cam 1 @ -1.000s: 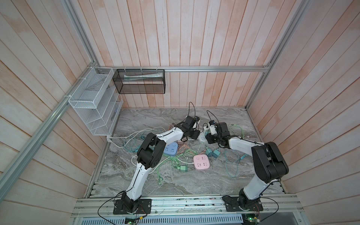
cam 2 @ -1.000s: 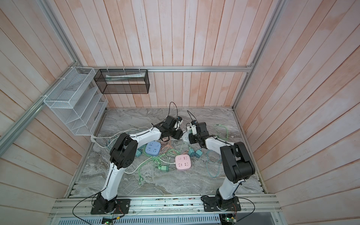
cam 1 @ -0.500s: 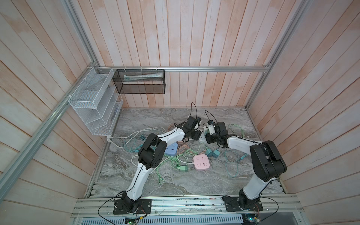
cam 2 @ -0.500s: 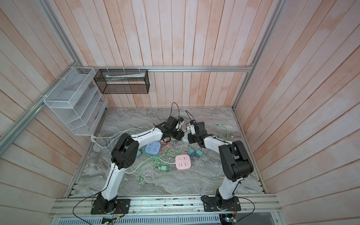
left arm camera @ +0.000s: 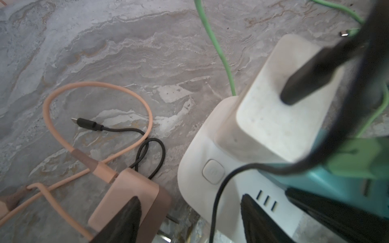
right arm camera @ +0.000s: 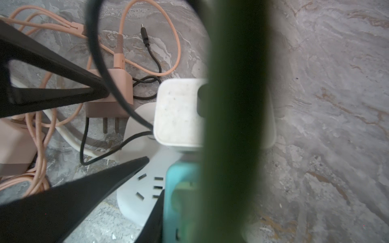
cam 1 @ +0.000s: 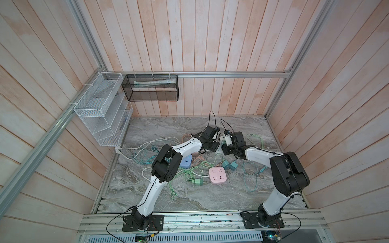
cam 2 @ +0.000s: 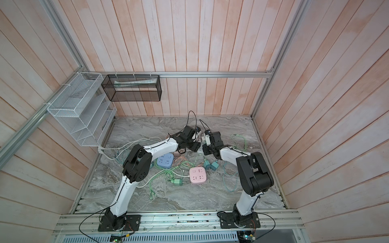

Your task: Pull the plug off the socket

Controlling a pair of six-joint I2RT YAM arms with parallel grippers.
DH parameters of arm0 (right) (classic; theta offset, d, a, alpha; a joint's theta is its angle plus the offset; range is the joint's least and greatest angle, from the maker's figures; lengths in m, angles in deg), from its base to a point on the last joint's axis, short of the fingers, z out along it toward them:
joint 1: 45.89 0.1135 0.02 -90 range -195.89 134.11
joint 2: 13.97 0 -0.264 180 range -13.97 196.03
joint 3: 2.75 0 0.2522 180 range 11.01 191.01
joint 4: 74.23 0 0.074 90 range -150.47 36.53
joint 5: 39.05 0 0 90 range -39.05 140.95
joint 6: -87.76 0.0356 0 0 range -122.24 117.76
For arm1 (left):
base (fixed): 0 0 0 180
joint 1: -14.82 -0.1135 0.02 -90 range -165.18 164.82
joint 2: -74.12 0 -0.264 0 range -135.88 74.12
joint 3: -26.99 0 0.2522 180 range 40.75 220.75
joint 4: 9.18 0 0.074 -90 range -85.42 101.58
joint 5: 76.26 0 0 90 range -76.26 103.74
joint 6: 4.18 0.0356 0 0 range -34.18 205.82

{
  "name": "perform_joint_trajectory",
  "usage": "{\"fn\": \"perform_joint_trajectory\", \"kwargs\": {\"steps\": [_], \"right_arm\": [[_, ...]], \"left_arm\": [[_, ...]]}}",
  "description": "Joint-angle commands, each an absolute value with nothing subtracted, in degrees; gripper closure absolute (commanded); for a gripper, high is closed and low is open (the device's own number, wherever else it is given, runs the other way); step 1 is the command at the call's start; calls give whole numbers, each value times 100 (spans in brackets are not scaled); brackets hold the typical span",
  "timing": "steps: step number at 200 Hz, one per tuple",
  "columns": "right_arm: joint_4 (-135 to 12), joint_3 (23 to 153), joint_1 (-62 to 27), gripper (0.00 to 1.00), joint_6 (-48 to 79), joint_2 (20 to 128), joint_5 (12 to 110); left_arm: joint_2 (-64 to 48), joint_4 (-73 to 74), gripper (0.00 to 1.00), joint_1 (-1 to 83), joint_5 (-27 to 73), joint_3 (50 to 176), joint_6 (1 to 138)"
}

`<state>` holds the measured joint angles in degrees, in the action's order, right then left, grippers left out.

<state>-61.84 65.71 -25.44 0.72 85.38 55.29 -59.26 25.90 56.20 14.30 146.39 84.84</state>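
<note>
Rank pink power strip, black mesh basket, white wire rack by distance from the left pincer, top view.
From the left pincer:
1. Pink power strip, table centre.
2. Black mesh basket, back wall.
3. White wire rack, left wall.

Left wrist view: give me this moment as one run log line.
left tool: open | pink plug: out, lying beside white strip | white plug, teal plug: in strip | right tool: at teal plug

My stereo head hangs high above the near edge, both eyes looking down across the whole marble table [cam 1: 189,199]. My wrist cameras sit close over the white power strip [left arm camera: 193,168], one from each side, both catching its white charger [left arm camera: 273,117].
</note>
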Motion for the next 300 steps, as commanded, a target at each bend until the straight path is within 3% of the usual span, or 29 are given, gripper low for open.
{"fn": "perform_joint_trajectory", "kwargs": {"steps": [1,71,118,147,223,300], "right_arm": [[-6012,6737,-2497,77,55,8535,5591],[-6073,6765,-2499,84,162,8361,5623],[-6113,6803,-2561,96,228,8212,5648],[-6125,6787,-2630,98,268,8117,5740],[-6062,7040,-2643,100,296,8066,5778],[-5778,7154,-2175,100,-134,8464,4686]], "left_arm": [[-6191,2959,23,5689,1186,14721,8609],[-6342,3180,27,5683,1073,14710,8575],[-6360,3235,29,5685,1076,14614,8540],[-6374,3266,29,5648,1135,14587,8459],[-6493,3444,29,5642,1199,14734,8477],[-6545,3462,29,5641,1247,14833,8455]]}}
